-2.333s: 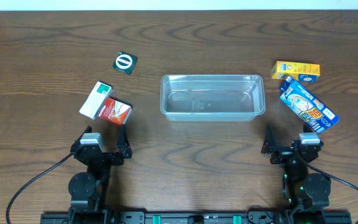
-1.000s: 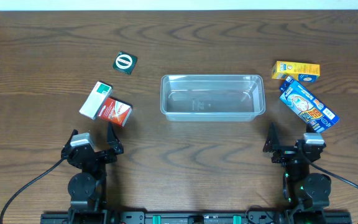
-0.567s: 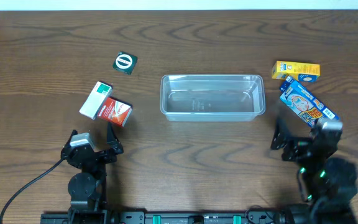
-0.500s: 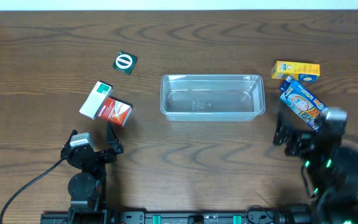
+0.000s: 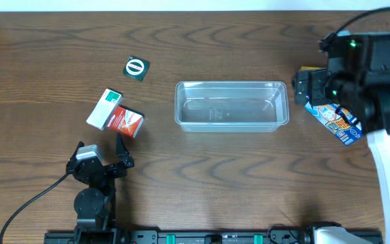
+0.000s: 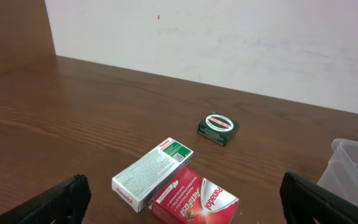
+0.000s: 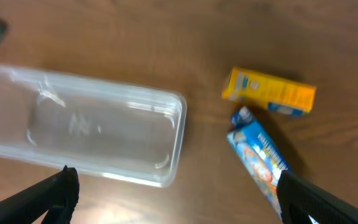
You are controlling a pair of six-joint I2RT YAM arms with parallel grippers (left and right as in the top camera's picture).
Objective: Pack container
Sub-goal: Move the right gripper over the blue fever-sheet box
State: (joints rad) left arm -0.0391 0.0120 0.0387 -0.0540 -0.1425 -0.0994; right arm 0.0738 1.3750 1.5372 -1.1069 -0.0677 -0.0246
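The clear plastic container [image 5: 231,85] stands empty at the table's middle. It also shows in the right wrist view [image 7: 178,124], and its corner shows in the left wrist view [image 6: 355,163]. My right gripper [image 5: 311,89] is open and empty, raised high over a yellow box [image 7: 269,92] and a blue box [image 7: 260,155] to the right of the container. My left gripper [image 5: 101,150] is open and empty, held well above the table near the front edge. It faces a red box [image 6: 194,200] and a white-and-green box [image 6: 153,171].
A small dark green box [image 5: 136,68] lies at the far left, also in the left wrist view [image 6: 218,127]. The yellow box [image 5: 306,70] is mostly hidden under the right arm in the overhead view. The blue box [image 5: 344,126] shows partly.
The right arm has risen and moved toward the back of the table, over the yellow and blue boxes. The left gripper turned slightly left early on, then stayed still.
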